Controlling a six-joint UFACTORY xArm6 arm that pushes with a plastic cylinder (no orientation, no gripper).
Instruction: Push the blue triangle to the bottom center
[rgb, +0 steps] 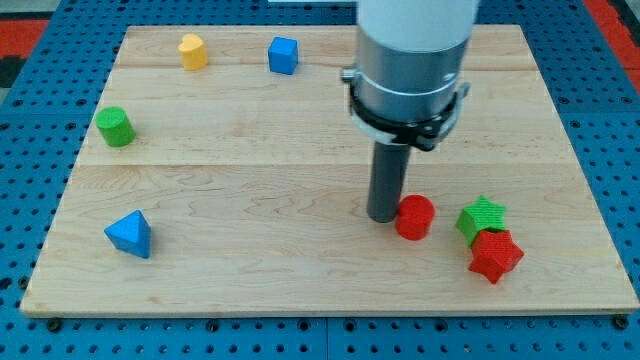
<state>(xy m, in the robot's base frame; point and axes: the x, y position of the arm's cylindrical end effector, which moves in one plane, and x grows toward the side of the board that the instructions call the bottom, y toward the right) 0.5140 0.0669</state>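
While my tip (384, 216) touches red cylinder (414, 217), blue triangle (130, 234) far left.

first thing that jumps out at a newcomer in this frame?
The big grey arm dropping in from the view's top, its dark rod ending with my tip right against the red cylinder. Next, the green star and red star huddled at the view's lower right. The blue triangle sits alone at lower left.

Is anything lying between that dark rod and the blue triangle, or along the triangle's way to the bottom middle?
Nothing visible does. My tip touches the red cylinder; the blue triangle sits far toward the view's left, with only bare board between them and along the bottom edge.
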